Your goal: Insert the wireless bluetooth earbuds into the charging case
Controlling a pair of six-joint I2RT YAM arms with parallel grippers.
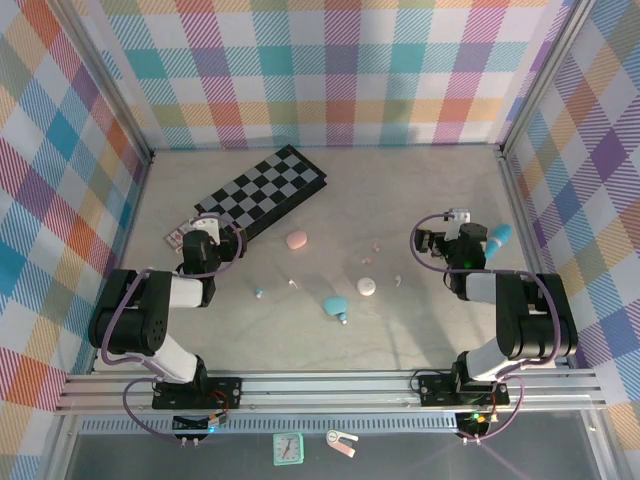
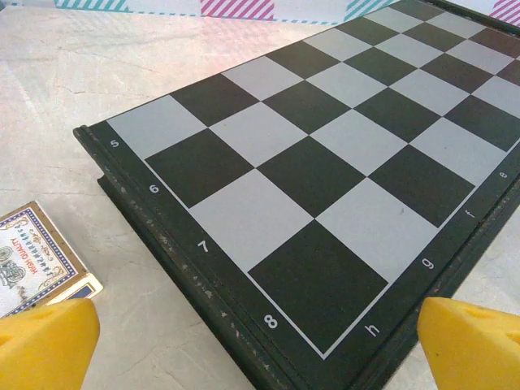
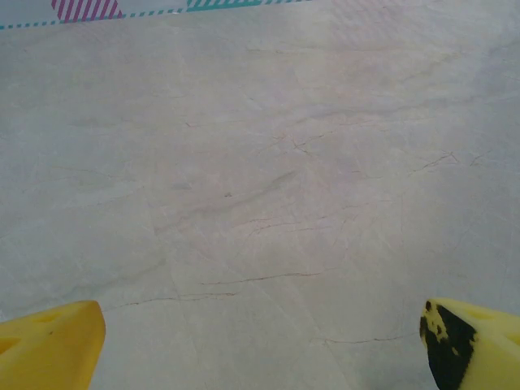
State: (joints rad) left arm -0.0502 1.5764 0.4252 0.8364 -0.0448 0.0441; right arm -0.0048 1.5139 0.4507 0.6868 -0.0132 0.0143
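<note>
Earbuds (image 1: 258,293) lie loose on the table (image 1: 420,190), scattered on the arms' side of the chessboard (image 1: 265,190). A teal one sits nearest the board, a pale one just past it, a few pinkish ones farther off, and a white one farthest of all. None looks seated in a case, as far as such small specks allow. The pink case (image 1: 297,240) lies closest to the chessboard, with the white case (image 1: 366,287) and the teal case (image 1: 335,304) farther out; whether their lids are up is too small to tell. The left gripper (image 2: 260,345) hangs over the chessboard's numbered edge, fingers spread wide with nothing between them. The right gripper (image 3: 260,341), well apart from the chessboard, is likewise spread and empty above bare table. I judge the task unstarted: every bud is yet to be picked up and seated, and no grasp has begun
</note>
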